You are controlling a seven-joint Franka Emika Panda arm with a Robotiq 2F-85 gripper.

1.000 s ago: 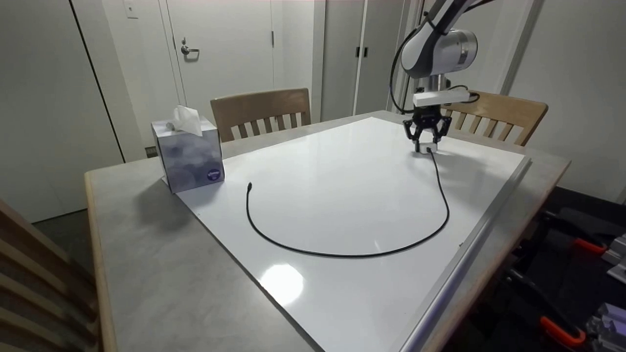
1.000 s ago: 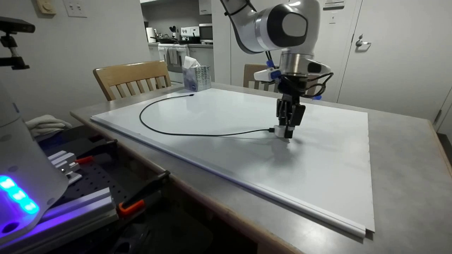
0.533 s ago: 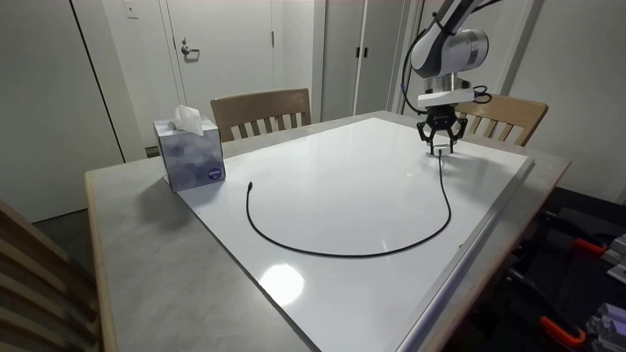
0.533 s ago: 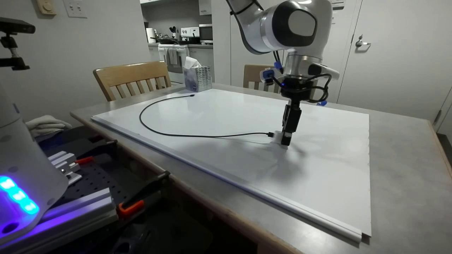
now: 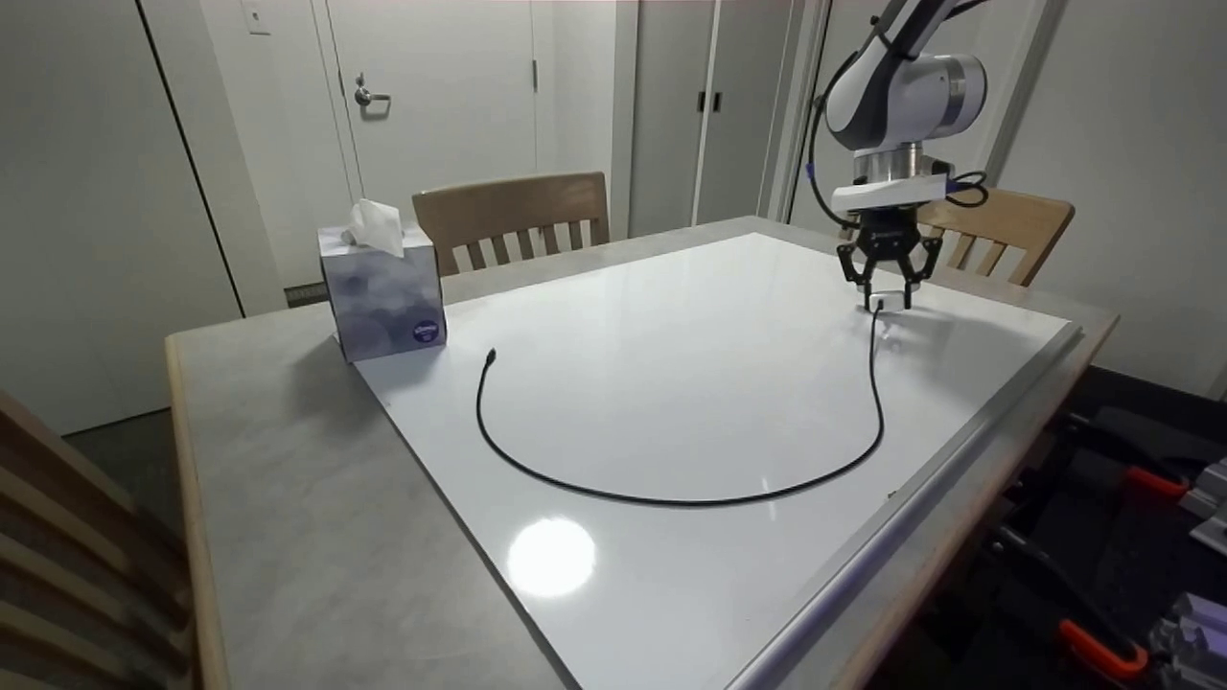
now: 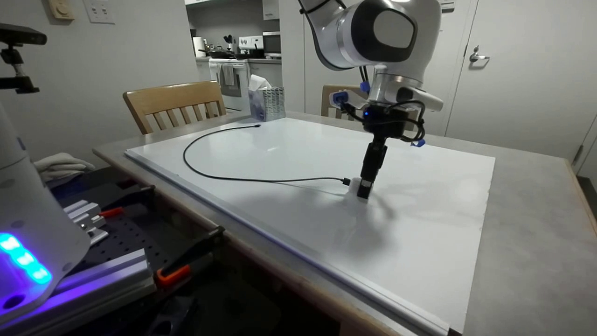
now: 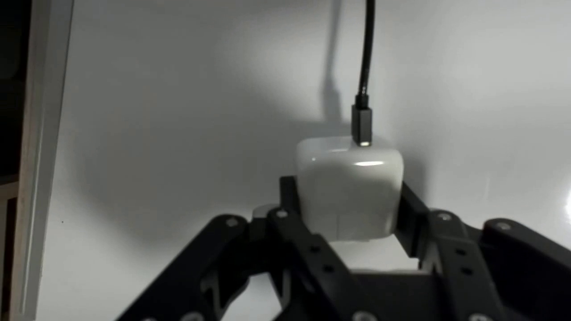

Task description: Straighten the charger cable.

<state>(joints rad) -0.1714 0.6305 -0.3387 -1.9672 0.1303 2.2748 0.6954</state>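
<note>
On a grey tabletop, a purple cardboard tissue box stands at left in an exterior view. Nearby starts the thin black charger cable, bowing across a glossy white board to a white plastic charger block pinched by the black gripper. A slow, level pull away should open the bend; jerking may drag it whole. Rightward, a silver rail could obstruct sideways swings.

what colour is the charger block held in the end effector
The charger block is glossy white, clearest in the wrist view.
</note>
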